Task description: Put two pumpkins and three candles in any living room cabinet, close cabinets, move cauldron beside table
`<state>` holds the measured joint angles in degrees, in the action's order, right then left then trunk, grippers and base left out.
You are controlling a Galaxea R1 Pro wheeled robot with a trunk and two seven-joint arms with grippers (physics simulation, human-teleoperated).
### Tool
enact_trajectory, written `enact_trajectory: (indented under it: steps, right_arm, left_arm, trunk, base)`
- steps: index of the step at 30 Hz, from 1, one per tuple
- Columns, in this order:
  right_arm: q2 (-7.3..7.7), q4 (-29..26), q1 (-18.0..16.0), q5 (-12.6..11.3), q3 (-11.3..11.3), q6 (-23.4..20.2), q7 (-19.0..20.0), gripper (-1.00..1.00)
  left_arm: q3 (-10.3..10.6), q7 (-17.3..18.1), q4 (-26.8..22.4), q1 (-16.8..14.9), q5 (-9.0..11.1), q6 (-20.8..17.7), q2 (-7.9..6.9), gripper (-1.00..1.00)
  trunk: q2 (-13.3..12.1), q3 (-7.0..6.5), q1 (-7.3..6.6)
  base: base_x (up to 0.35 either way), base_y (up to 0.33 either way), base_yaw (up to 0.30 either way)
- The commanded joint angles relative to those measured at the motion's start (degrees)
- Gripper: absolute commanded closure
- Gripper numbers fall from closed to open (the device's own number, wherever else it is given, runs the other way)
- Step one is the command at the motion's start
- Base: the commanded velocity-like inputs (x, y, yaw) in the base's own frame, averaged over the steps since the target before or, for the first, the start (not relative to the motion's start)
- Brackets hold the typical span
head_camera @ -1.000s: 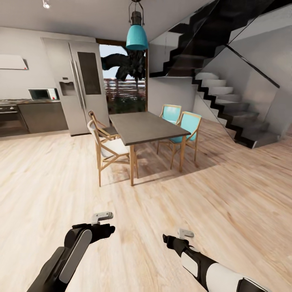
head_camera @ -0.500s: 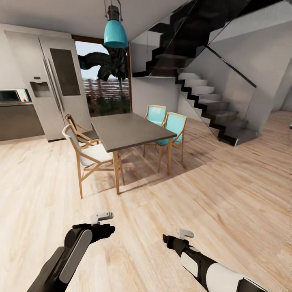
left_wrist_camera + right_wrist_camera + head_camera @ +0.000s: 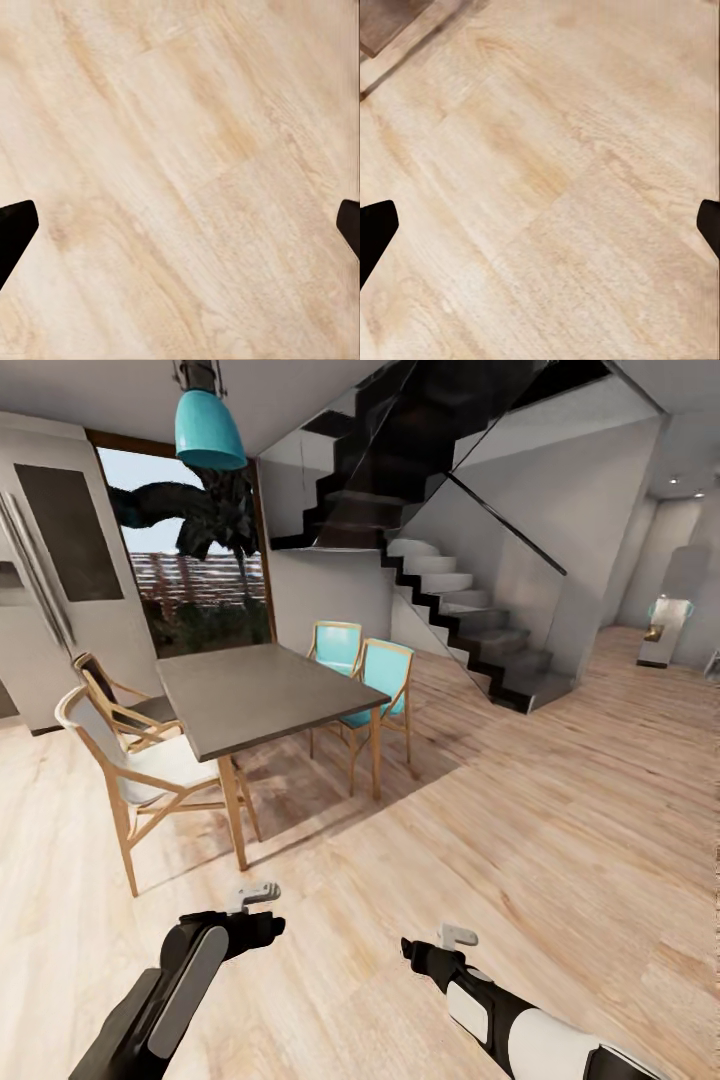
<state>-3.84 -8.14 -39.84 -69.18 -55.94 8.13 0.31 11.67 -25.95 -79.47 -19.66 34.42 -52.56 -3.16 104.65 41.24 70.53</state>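
Pale wood floor (image 3: 560,810) spans the whole scene. Far right of centre, dark staircase (image 3: 470,610) w/ glass side climbs up to the left. Far left, dark dining table (image 3: 265,695): two teal chairs (image 3: 365,670) on its right side, two wooden chairs (image 3: 120,760) on its left, teal pendant lamp (image 3: 208,428) above. Near: left gripper (image 3: 262,920) and right gripper (image 3: 412,950) hang over bare floor, each w/ fingers spread wide, nothing between them. Pumpkins, candles, cabinet, cauldron: can't place them from here.

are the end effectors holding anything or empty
Both empty and open: left end effector and right end effector show spread fingertips with bare wooden floor between.
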Motion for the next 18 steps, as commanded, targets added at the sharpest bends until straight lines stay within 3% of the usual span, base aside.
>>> enact_trajectory:
  steps: [1, 18]
  right_arm:
    - [-0.03, 0.06, -0.06, -0.61, -0.48, 0.22, 0.02, -1.00]
    - [-0.03, 0.06, -0.06, -0.61, -0.48, 0.22, 0.04, -1.00]
  left_arm:
    - [0.11, -0.60, -0.08, -0.03, 0.55, -0.09, -0.01, -1.00]
    - [0.40, -0.60, -0.08, -0.03, 0.47, -0.09, 0.30, -1.00]
  trunk:
    - [0.02, 0.06, 0.03]
    - [0.02, 0.06, 0.03]
  base:
    - [0.321, 0.000, -0.290]
    - [0.321, 0.000, -0.290]
